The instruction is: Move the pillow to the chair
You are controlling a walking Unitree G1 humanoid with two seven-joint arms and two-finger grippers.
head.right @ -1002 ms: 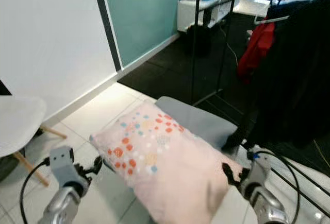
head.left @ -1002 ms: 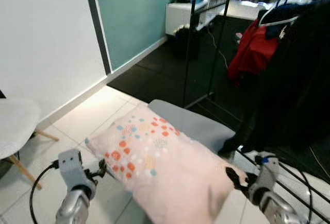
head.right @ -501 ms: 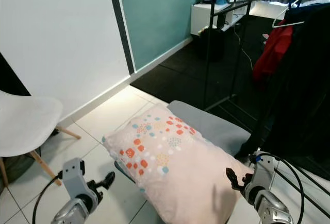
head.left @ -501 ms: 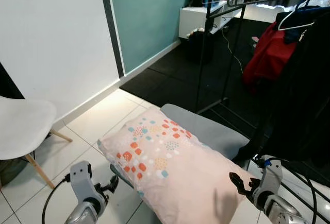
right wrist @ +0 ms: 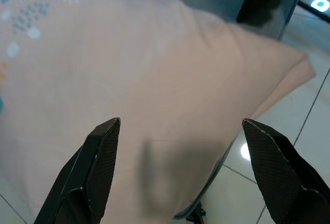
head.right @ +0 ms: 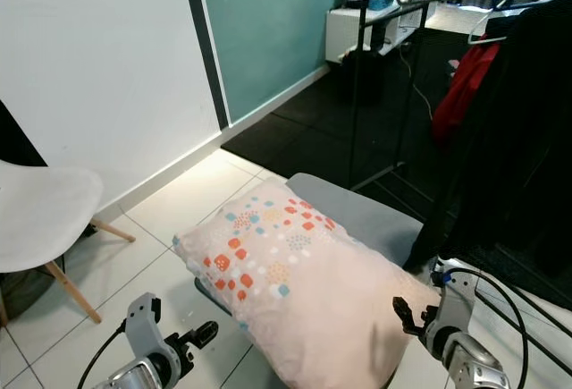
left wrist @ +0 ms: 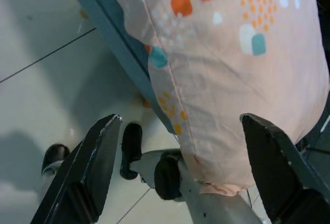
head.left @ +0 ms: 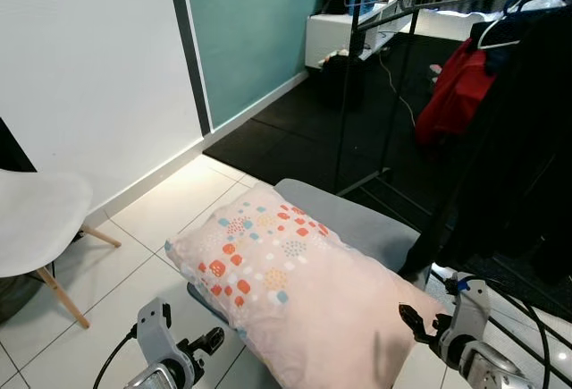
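A pink pillow (head.left: 304, 286) printed with orange and teal dots lies across a grey padded seat (head.left: 357, 221). The white chair (head.left: 36, 215) with wooden legs stands off to the left on the tiles. My left gripper (head.left: 208, 342) is open, low by the pillow's near left edge; in the left wrist view its fingers (left wrist: 98, 152) are spread wide below the pillow (left wrist: 232, 74) and the seat's edge (left wrist: 111, 33). My right gripper (head.left: 414, 320) is open at the pillow's near right corner, its fingers (right wrist: 100, 152) spread above the pillow (right wrist: 154, 80).
A black clothes rack (head.left: 344, 94) stands behind the seat, with a red garment (head.left: 456, 85) and dark coats (head.left: 527, 147) on the right. A white wall (head.left: 80, 67) and a teal panel (head.left: 241, 22) close off the left. Tiled floor (head.left: 134, 255) separates seat and chair.
The head view has shifted. My left gripper has dropped lower, from beside the pillow's left edge to below it. The right gripper stays at the right corner.
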